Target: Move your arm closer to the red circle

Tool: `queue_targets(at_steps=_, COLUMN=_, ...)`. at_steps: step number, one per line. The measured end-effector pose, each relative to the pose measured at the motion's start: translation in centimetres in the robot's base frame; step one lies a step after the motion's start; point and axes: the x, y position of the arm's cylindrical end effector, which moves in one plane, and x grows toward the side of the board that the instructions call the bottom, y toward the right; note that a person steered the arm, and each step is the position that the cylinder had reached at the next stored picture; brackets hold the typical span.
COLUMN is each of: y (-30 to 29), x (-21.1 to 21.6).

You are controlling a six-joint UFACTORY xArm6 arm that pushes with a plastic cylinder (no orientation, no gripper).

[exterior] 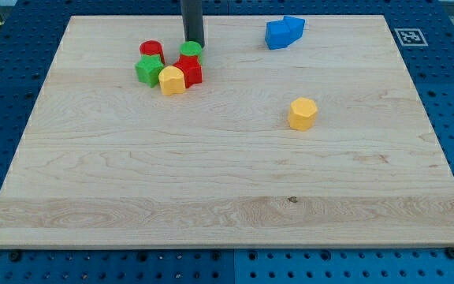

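My tip [195, 43], the bare lower end of the dark rod with nothing to open or close and nothing held, sits at the far side of the pale wooden board [227, 197], touching or just behind the small green round block [191, 49]. The red circle [151, 49], a short red cylinder, stands to the left of that green one, at the far-left edge of a tight cluster with the green star-like block [148, 70], the yellow rounded block [171, 80] and the red angular block [190, 70]. The main risk, as I judge it, is sweeping straight left: the rod would shove the green round block into the red circle and scatter the cluster. Overshooting would knock the red circle away. The blue blocks [284, 32] and the yellow hexagonal block [302, 113] lie well apart to the right.
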Motion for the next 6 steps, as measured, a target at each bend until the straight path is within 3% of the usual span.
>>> queue_targets(at_steps=2, y=-2.9, x=-2.4)
queue_targets(at_steps=4, y=-7.4, x=-1.6)
queue_targets(at_steps=6, y=-7.6, x=-0.2)
